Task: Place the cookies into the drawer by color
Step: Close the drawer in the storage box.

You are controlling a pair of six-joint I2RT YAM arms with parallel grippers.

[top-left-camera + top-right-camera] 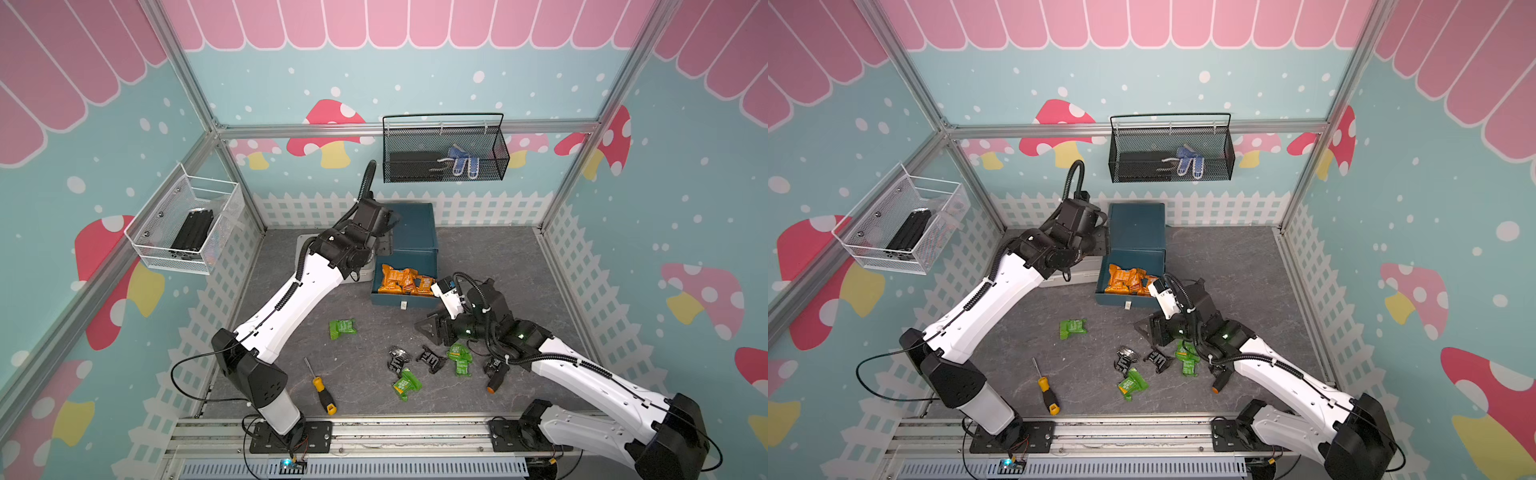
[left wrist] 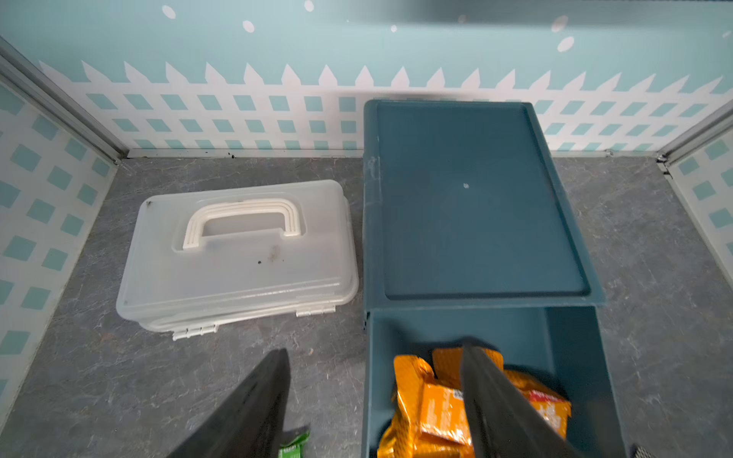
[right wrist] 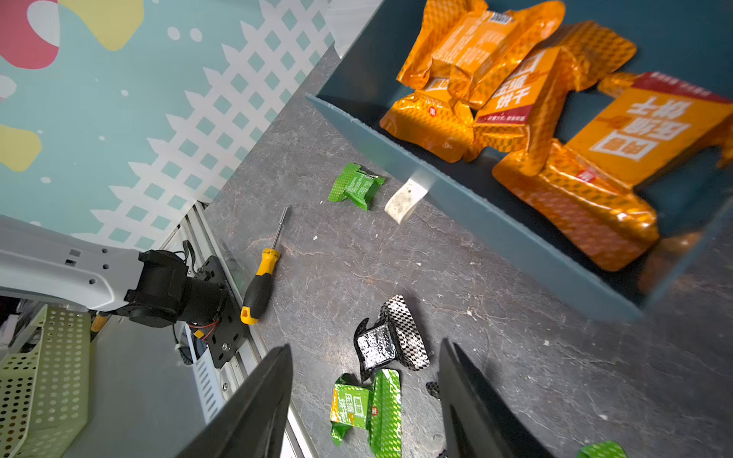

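The drawer (image 1: 411, 232) is a teal cabinet at the back. Its top drawer (image 3: 456, 186) is pulled out and holds several orange cookies (image 1: 405, 280) (image 3: 511, 99). Green cookies (image 1: 342, 328) (image 1: 407, 384) (image 1: 459, 357) and black cookies (image 1: 399, 358) (image 1: 432, 358) lie on the grey floor in front. My left gripper (image 2: 375, 347) is open and straddles the drawer's side wall, one finger over the orange cookies. My right gripper (image 1: 430, 328) (image 3: 367, 345) is open and empty, hovering over a black cookie (image 3: 390, 341) and a green one (image 3: 367, 408).
A pale lidded case (image 2: 238, 253) sits next to the cabinet. A yellow-handled screwdriver (image 1: 322, 390) lies front left, and another screwdriver (image 1: 494, 380) lies under my right arm. A black wire basket (image 1: 444, 149) hangs on the back wall, a white one (image 1: 187, 224) on the left.
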